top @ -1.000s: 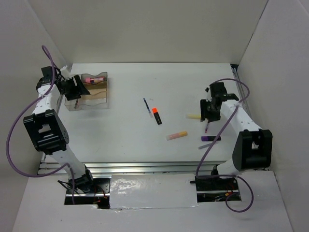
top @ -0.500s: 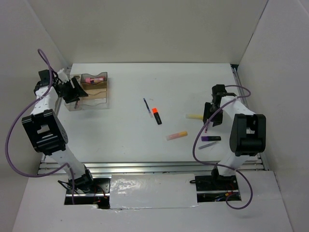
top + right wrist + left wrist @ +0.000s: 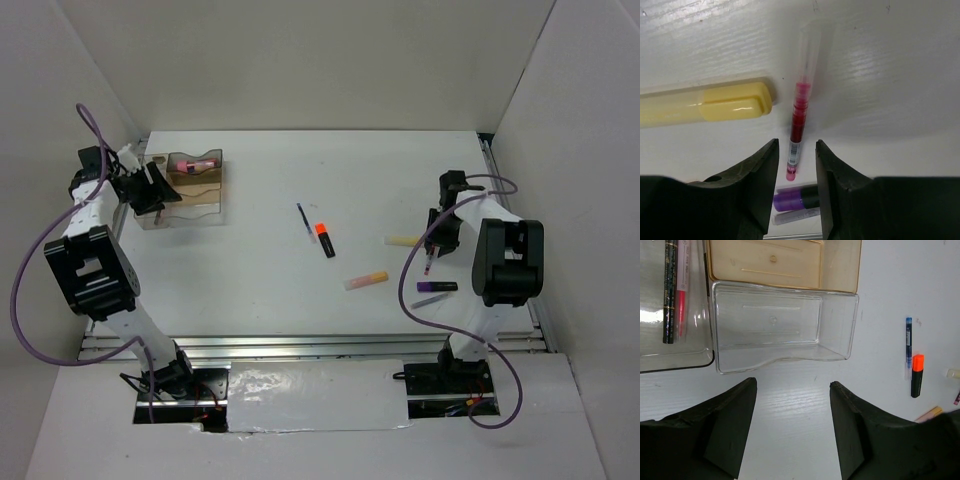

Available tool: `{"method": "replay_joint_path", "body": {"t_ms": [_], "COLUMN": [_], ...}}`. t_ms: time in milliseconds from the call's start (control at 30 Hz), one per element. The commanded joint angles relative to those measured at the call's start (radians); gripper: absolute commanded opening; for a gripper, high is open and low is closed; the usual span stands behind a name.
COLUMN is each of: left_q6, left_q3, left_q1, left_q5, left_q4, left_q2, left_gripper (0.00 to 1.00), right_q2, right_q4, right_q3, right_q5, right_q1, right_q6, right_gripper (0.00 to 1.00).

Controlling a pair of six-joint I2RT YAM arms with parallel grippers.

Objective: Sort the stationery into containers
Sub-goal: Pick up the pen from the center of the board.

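The clear organiser tray (image 3: 190,205) stands at the far left, with a pink-capped tube (image 3: 195,163) in a back compartment. In the left wrist view the tray (image 3: 840,320) holds a dark pencil (image 3: 671,290) and a pink pen (image 3: 681,305) in its left compartment. My left gripper (image 3: 150,190) is open and empty just in front of the tray (image 3: 792,382). My right gripper (image 3: 437,238) is low over the table, open, its jaws (image 3: 796,142) on either side of the thin red pen (image 3: 799,117) without touching it. The pale yellow stick (image 3: 705,107) and the purple marker (image 3: 790,200) lie close by.
An orange-capped black highlighter (image 3: 325,238), a thin blue pen (image 3: 303,220) and a yellow-pink marker (image 3: 366,281) lie mid-table. The white side walls stand close to both arms. The table's metal front rail (image 3: 300,345) runs along the near edge.
My right arm has folded in and brought its gripper down over the red pen. My left gripper has shifted slightly left by the tray.
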State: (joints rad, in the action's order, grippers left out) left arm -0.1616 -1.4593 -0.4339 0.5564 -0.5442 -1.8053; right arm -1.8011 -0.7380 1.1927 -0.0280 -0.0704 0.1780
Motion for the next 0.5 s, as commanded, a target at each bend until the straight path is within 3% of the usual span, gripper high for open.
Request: {"method": "replay_joint_path", "body": {"t_ms": [0, 133, 200, 333, 400, 433, 467], "left_q6": [0.005, 0.008, 0.014, 0.030, 0.036, 0.042, 0.049], "left_q3": [0.002, 0.002, 0.005, 0.004, 0.007, 0.008, 0.010], "left_q1": [-0.012, -0.012, -0.012, -0.014, -0.012, -0.012, -0.011], "left_q5": [0.037, 0.040, 0.040, 0.043, 0.048, 0.059, 0.069], "left_q4": [0.029, 0.030, 0.027, 0.012, 0.009, 0.007, 0.004], "left_q2": [-0.025, -0.025, -0.025, -0.025, -0.022, -0.016, -0.011], "left_gripper": [0.72, 0.72, 0.72, 0.72, 0.72, 0.72, 0.71], "right_q2": [-0.033, -0.067, -0.081, -0.104, -0.106, -0.103, -0.083], "right_q4": [0.015, -0.001, -0.009, -0.023, -0.032, -0.035, -0.047], "right_q3": [0.056, 0.071, 0.079, 0.096, 0.099, 0.100, 0.099], "right_q5": [-0.007, 0.003, -0.004, -0.010, -0.010, -0.010, -0.003], "right_q1": [-0.009, -0.019, -0.022, -0.031, -0.032, -0.034, -0.034], "right_q6": [0.002, 0.002, 0.003, 0.003, 0.003, -0.002, -0.005], "right_gripper": [0.43, 0.42, 0.24, 0.20, 0.10, 0.00, 0.00]}}
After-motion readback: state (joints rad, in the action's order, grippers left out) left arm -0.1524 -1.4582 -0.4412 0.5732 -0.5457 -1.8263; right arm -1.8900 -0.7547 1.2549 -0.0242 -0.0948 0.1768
